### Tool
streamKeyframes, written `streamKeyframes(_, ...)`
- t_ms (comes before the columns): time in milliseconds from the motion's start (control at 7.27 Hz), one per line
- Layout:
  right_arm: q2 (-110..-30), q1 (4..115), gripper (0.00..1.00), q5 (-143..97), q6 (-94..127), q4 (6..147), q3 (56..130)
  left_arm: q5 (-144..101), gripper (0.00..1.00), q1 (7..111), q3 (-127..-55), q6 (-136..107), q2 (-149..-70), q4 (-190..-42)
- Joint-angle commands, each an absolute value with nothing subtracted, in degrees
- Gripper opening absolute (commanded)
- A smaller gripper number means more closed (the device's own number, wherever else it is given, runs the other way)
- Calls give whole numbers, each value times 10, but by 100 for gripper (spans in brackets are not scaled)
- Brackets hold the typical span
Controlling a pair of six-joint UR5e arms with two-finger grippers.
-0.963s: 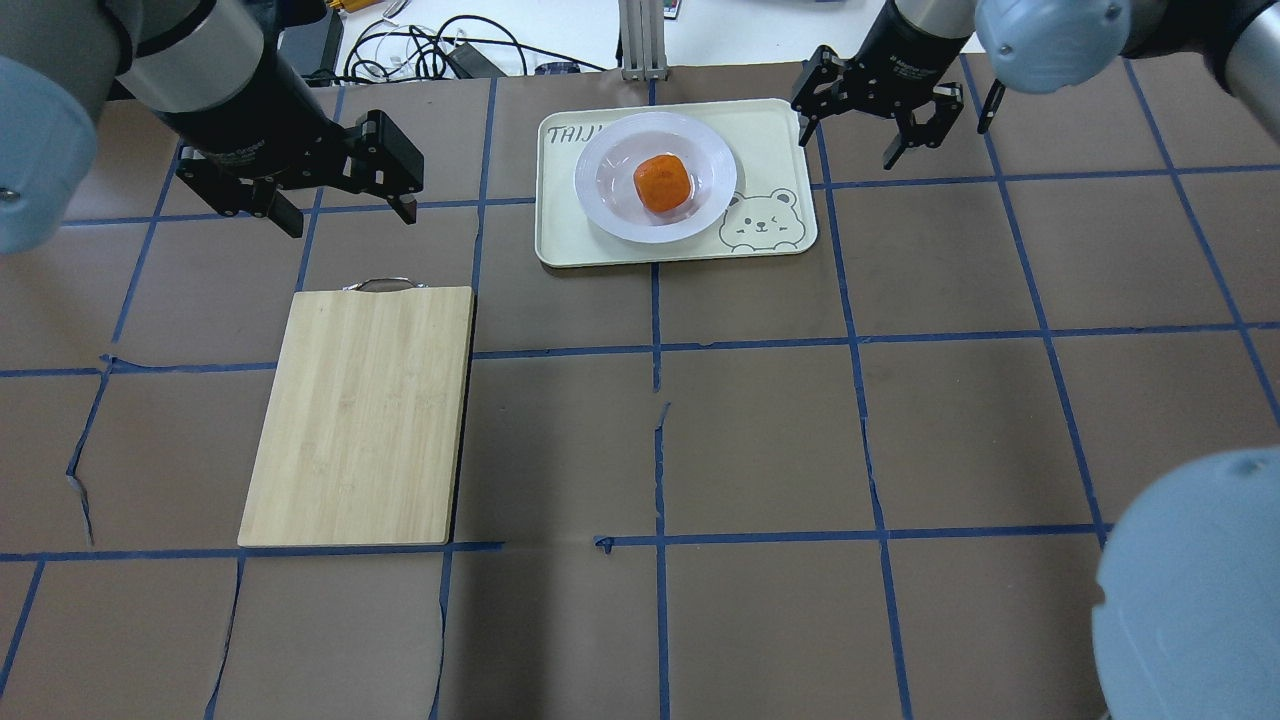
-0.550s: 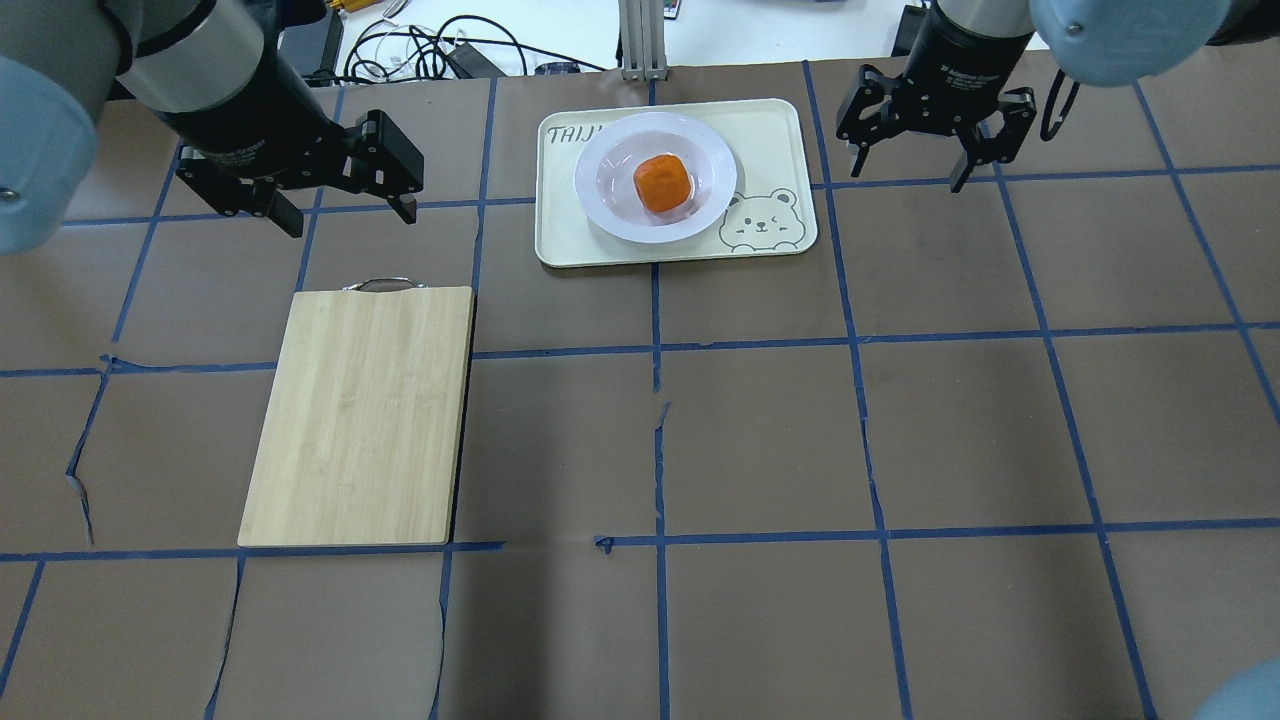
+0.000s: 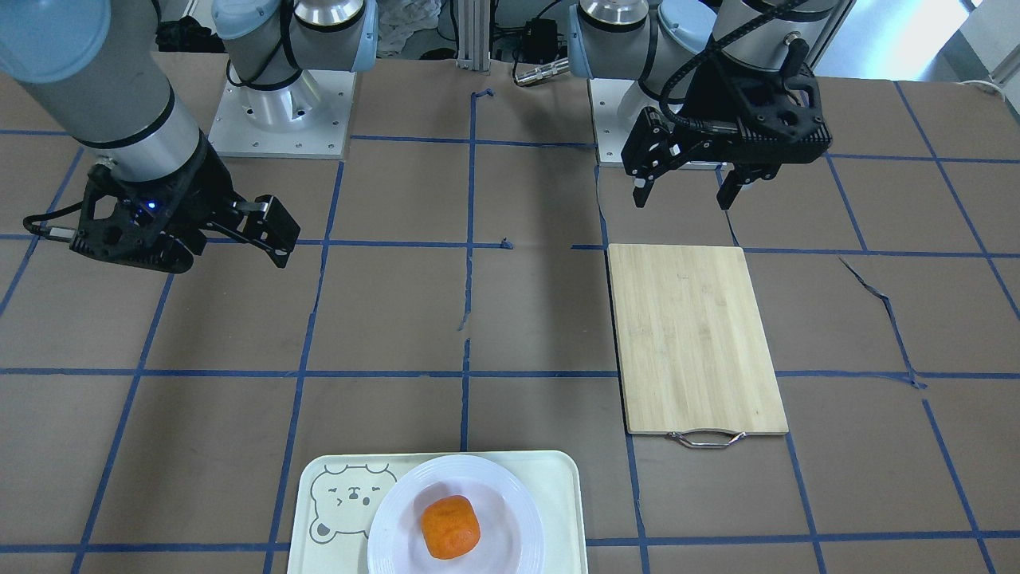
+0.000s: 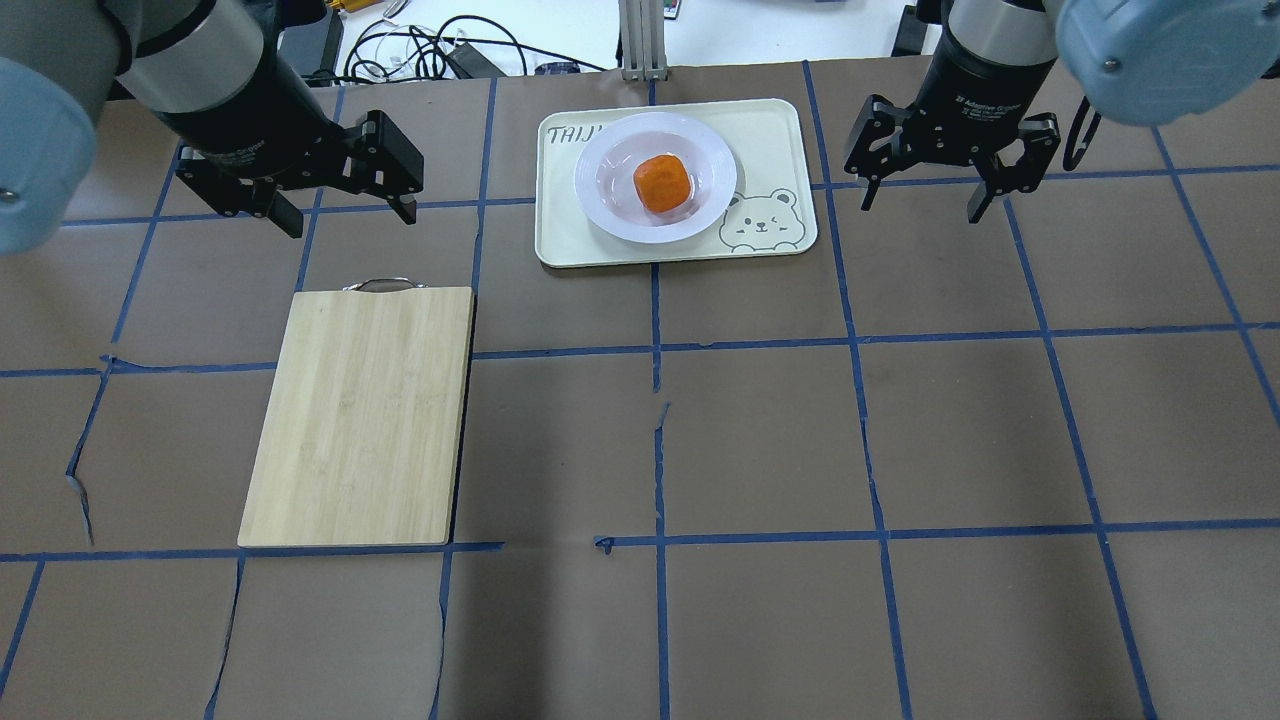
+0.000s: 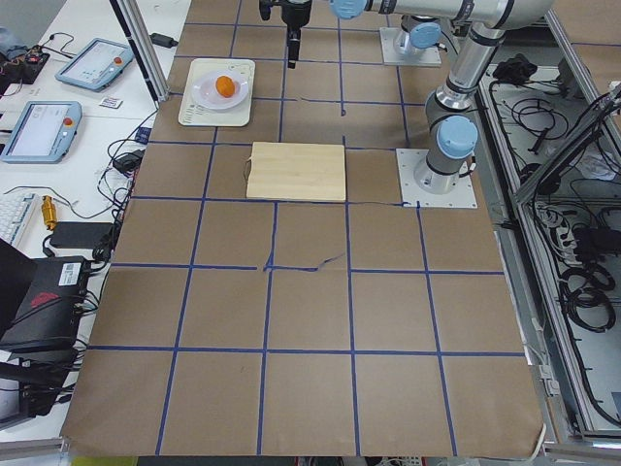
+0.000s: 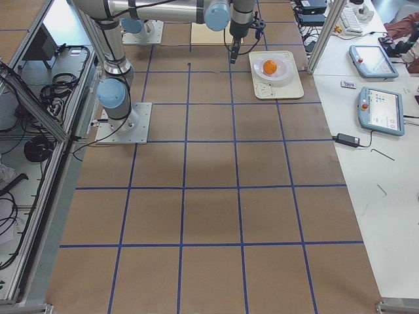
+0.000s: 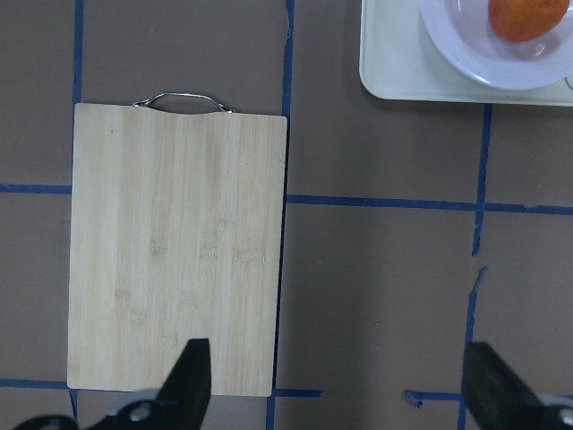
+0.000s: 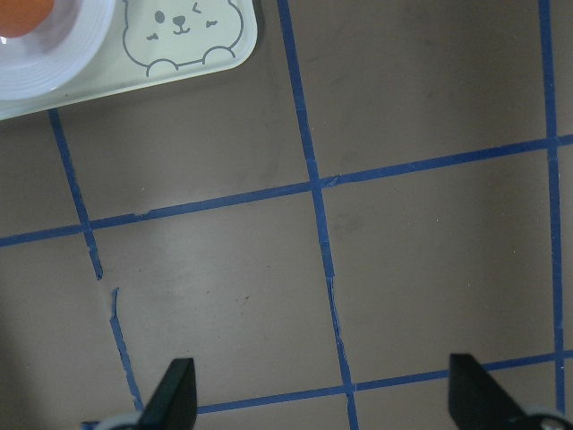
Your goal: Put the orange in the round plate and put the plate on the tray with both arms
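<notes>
- While both grippers hang empty above the table, one orange sits in the sunken centre of one round plate. The plate rests on one tray, toward the end away from the bear face.
- Left gripper: fingers spread wide, high above the table by one bamboo cutting board, well apart from the tray.
- Right gripper: fingers spread wide, near the tray's bear-face end, not touching it.
- Tray lies near the table edge farthest from the robot's bases; bare covering separates it from the board.
- Table: brown covering with a blue tape grid, torn in places. Cables lie on a white bench beyond that edge.
</notes>
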State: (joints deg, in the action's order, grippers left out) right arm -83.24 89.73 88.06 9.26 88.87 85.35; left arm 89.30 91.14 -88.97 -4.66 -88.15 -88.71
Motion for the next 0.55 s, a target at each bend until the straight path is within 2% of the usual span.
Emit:
streamKeyframes(0, -852, 901, 100, 883, 87, 872, 848, 893, 100, 911, -890, -47, -882, -887)
streamKeyframes(413, -875, 900, 100, 882, 84, 870, 852, 897, 100, 911, -891, -44, -882, -887)
